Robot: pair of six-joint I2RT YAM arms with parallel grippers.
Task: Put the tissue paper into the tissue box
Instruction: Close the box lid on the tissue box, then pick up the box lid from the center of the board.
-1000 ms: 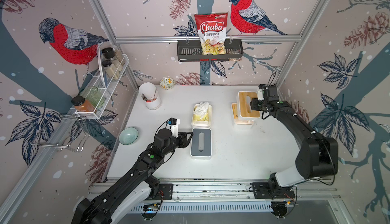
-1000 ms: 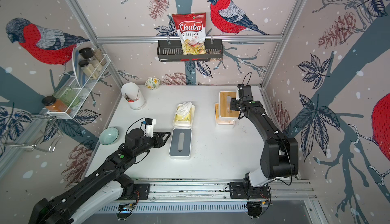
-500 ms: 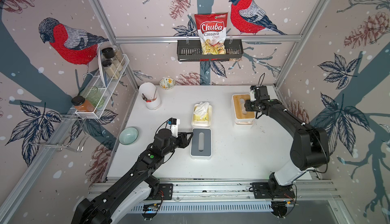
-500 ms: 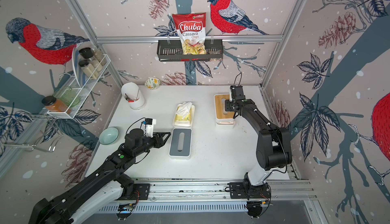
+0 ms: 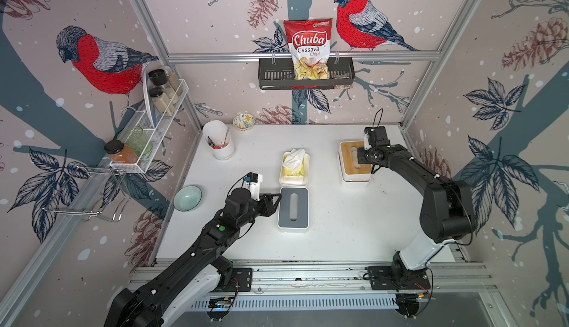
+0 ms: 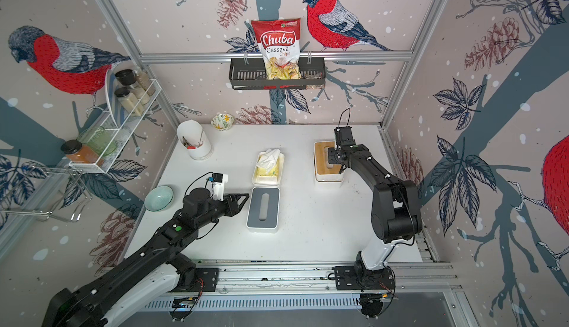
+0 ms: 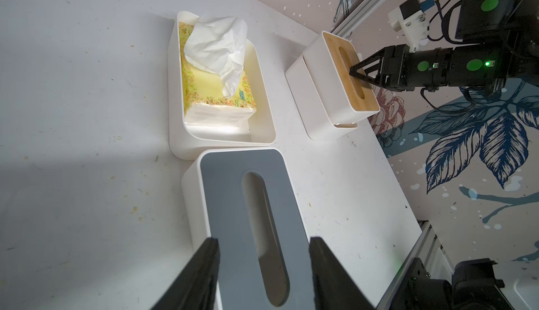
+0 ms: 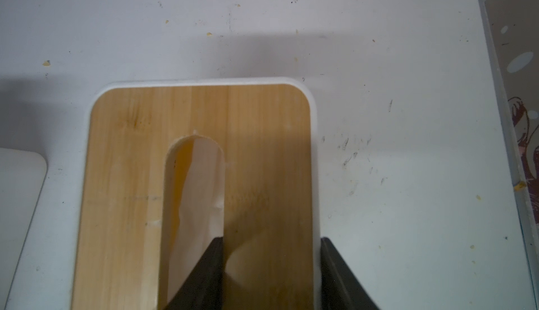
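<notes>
The tissue paper (image 5: pixel 294 160) is a yellow floral pack with a white sheet sticking up. It lies in an open white tissue box base (image 7: pixel 186 148) mid-table. A grey slotted cover (image 5: pixel 303 208) sits in front of that base. My left gripper (image 7: pixel 264 264) is open, with its tips at the grey cover's left edge (image 5: pixel 275 202). At the right, my right gripper (image 8: pixel 271 264) is shut on a wooden-topped cover (image 8: pixel 131 191). One finger is in the slot and the other is outside the wall. This cover (image 5: pixel 348 167) rests on a second white base.
A white utensil cup (image 5: pixel 219 144) and a small floral bowl (image 5: pixel 244 121) stand at the back left. A teal bowl (image 5: pixel 187 197) sits beside my left arm. A wire rack (image 5: pixel 147 131) hangs on the left wall, and a black basket with a chips bag (image 5: pixel 306 73) hangs on the back wall.
My right gripper has carried the wooden-topped cover left and forward, from offset beside its white base to resting on top of it. The left arm has not moved.
</notes>
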